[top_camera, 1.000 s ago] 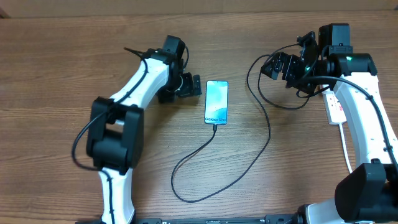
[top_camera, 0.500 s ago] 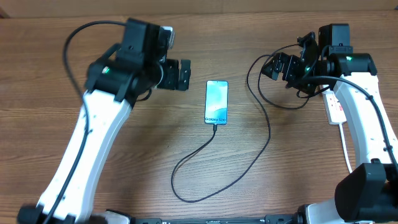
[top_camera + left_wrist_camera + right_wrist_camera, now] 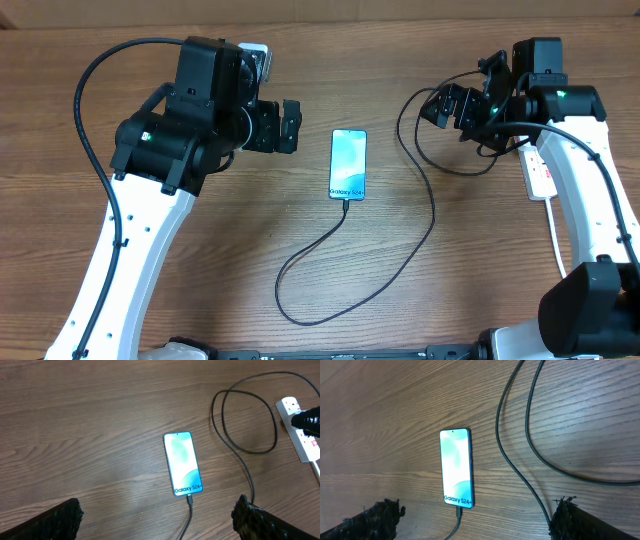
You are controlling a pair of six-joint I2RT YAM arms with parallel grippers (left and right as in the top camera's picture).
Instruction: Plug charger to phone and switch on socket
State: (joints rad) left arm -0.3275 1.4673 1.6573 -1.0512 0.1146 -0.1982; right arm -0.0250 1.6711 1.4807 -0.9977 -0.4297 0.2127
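**Phone cabled on the bench, both grippers empty**

The phone (image 3: 348, 164) lies flat near the middle of the bench (image 3: 300, 230), screen lit blue-cyan; the charger (image 3: 432, 215) meets its lower edge with the small connector, curls in a loop toward the near side, then runs up to the right and coils near the socket (image 3: 298, 431); the socket lies at the far right, partly under the right arm, and its switches show but the plug is hidden from above. The left gripper (image 3: 290, 126) hangs just left of the phone, jaws wide, holding nothing; the right gripper (image 3: 446, 108) sits above the cable's coil, beside the socket, jaws likewise wide and empty.
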